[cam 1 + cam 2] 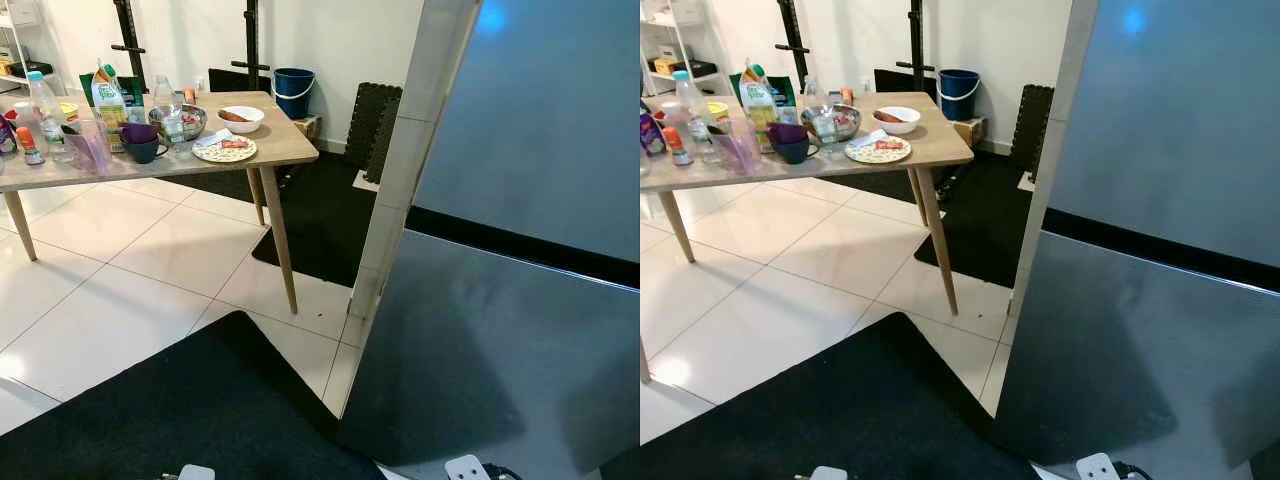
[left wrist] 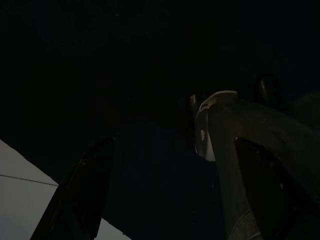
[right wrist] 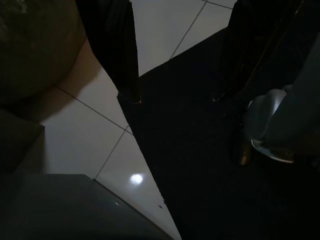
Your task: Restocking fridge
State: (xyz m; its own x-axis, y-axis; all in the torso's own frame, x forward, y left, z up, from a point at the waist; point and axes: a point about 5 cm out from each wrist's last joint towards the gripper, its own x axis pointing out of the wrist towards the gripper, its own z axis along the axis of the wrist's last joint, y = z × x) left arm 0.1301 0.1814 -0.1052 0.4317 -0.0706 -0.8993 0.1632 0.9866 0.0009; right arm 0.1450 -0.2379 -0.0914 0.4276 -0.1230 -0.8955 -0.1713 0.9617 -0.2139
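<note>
The fridge [image 1: 520, 300] stood close before the robot on its right, its grey doors shut, a black band running between the upper and the lower door. A wooden worktop [image 1: 285, 140] stood well apart from it, across a white tiled floor [image 1: 120, 290]. On the worktop lay the goods: a white bowl [image 1: 241, 118] near the far edge, a patterned plate [image 1: 224, 150] at the near edge beside the right corner, a metal bowl [image 1: 180, 122] and a dark blue cup [image 1: 142, 148] further left, then a green-topped carton [image 1: 108, 100] and a clear bottle [image 1: 42, 105]. A blue bucket [image 1: 293, 92] stood on a low box by the wall beyond the worktop. A black mat [image 1: 190, 410] lay at the robot's feet.

Both arms hung idle. The left hand [image 2: 165, 195] pointed down in deep shade, its fingers [image 2: 82, 195] spread and grasping nothing. The right hand [image 3: 185, 60] hung over the mat's edge beside the fridge, likewise released and empty.
</note>
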